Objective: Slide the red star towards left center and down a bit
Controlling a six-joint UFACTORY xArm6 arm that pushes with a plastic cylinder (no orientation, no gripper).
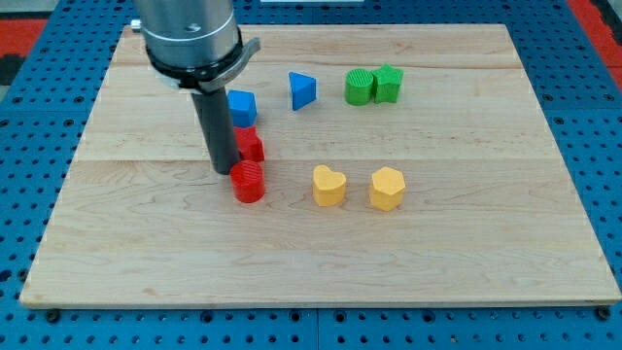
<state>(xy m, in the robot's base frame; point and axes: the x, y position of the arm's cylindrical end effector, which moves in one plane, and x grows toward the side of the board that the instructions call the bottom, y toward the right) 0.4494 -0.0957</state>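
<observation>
Blue pegboard with a grid of holes frames a pale wooden board (437, 262), its planks showing faint lengthwise grain and a smooth, low-sheen finish that should let blocks glide easily. No claw exists on this rig, so nothing is open, closed or held: the arm ends in a plain dark rod beneath a grey metal collar, and my tip (223, 171) rests at the board's left-centre, touching or just beside two red blocks. Of these, the red star (250, 144) sits just to the view's right of the rod, partly hidden by it, so its points are hard to make out; the red cylinder (249, 182), with a ribbed top, lies just below it toward the view's bottom. Since the star must travel left and slightly down, my judgement is that the tip stands on the wrong side: it should circle round to the star's upper right, then push steadily through its centre so the block does not spin off, while steering clear of the cylinder. Matte plastic describes every piece: a blue block (241, 106) behind the rod, a blue triangle (302, 89), two green blocks (373, 85) touching each other, a yellow heart (328, 185) and a yellow hexagon (387, 188).
</observation>
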